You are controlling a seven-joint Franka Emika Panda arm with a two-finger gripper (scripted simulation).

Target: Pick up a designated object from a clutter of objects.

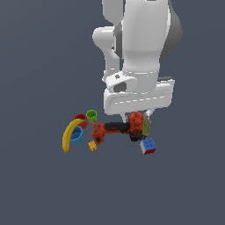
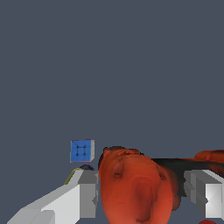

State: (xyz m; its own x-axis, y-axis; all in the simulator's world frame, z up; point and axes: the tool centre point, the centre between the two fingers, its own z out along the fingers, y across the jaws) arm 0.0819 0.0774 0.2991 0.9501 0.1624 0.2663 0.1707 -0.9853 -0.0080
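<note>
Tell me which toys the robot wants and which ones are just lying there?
Wanted:
drill, sitting between the gripper jaws

Just lying there:
banana
red cup
green cup
blue cup
tiny yellow block
multicoloured cube
olive-green can

Can (image 1: 146,127) mostly hidden behind drill (image 1: 115,128)

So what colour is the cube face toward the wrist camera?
Blue, on the cube; clearest in the wrist view.
</note>
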